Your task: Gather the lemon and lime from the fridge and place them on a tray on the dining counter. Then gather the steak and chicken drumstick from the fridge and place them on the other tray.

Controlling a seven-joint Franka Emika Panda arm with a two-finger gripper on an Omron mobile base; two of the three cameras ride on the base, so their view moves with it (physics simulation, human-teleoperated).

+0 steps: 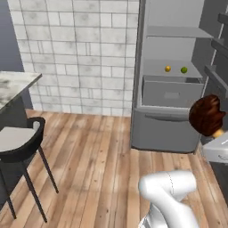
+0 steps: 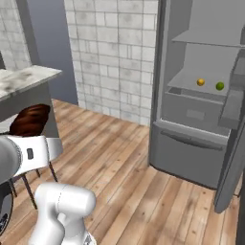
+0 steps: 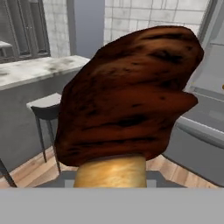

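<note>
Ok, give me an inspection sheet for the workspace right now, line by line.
Surface: dining counter, white marble, bare where it shows.
Job's things: lemon and lime apart on a shelf of the open fridge; chicken drumstick held in the air.
Clutter: nothing seen.
Grippers: gripper, fingers shut on the drumstick's pale bone end.
Cables: nothing seen.
Surroundings: black-backed stool by the counter, wood floor, white tiled wall.

Both base views look forward from behind at the open fridge (image 1: 171, 89); hand view hugs the drumstick (image 3: 127, 96)
</note>
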